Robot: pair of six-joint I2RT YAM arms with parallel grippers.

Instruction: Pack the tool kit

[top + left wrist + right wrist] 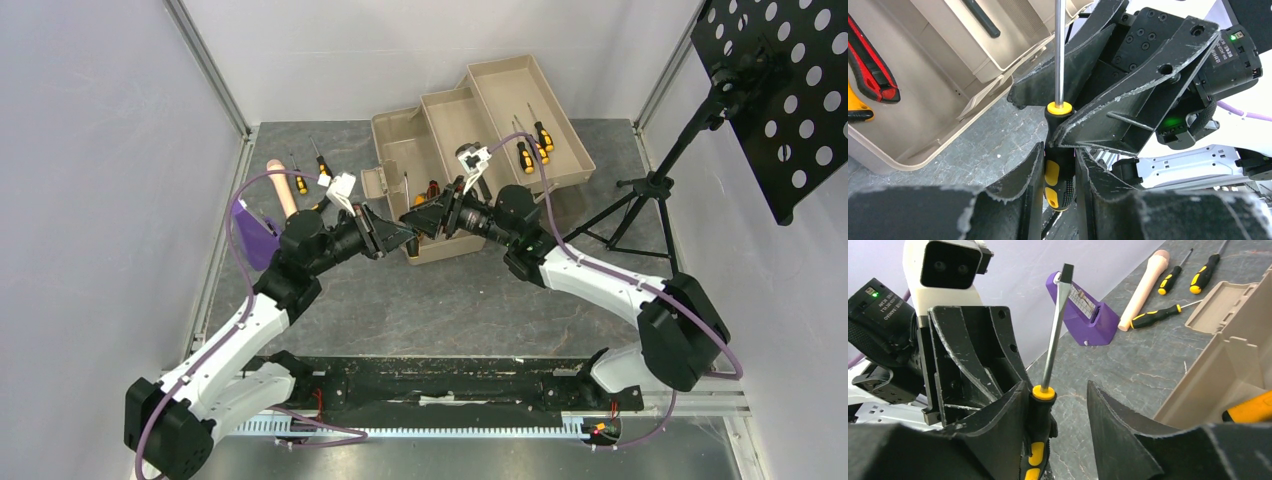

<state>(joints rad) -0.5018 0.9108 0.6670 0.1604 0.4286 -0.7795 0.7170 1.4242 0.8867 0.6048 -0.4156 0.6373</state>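
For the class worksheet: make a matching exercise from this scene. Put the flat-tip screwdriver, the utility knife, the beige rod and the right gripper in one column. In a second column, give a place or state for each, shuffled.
1. flat-tip screwdriver
2. utility knife
3. beige rod
4. right gripper

A. lying in the toolbox
B. open
C. clamped in the left gripper
D. lying on the table beside loose screwdrivers

Pairs: 1-C, 2-A, 3-D, 4-B
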